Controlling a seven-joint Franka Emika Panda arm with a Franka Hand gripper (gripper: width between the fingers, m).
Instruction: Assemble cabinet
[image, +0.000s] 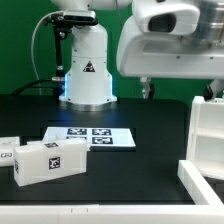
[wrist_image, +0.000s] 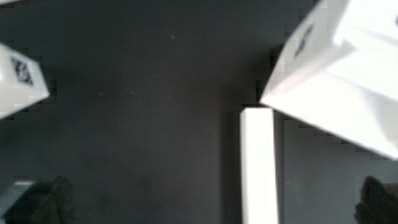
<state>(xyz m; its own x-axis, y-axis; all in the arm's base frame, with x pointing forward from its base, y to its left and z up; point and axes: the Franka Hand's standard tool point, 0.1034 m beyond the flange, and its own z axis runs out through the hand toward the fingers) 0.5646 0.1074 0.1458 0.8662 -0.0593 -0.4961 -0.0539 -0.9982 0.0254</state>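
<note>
The cabinet, a large white box frame, stands at the exterior view's right, cut off by the picture's edge. It also shows in the wrist view as a white angled body. My gripper hangs high above the black table, just beside the cabinet's top. It is open and empty. In the wrist view the gripper shows only two dark fingertips, wide apart, with bare black table and a narrow white bar between them.
A smaller white tagged block lies at the exterior view's left and shows in the wrist view. The marker board lies flat mid-table. A white rail runs along the front right. The robot base stands behind.
</note>
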